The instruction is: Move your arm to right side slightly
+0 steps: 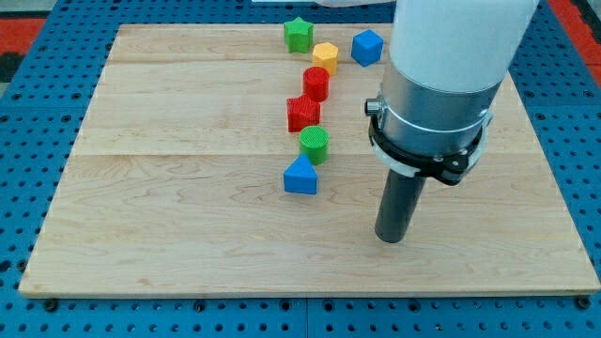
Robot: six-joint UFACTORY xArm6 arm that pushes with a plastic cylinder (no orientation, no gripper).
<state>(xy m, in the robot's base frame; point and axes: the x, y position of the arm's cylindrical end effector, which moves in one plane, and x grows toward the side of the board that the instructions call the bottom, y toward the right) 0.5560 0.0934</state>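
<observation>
Camera view: my tip [390,239] rests on the bench [188,235], well to the view's right of the blue triangular block [300,176], touching nothing. No gripper exists here, only the stiff rod; it should slide rightward freely.
</observation>
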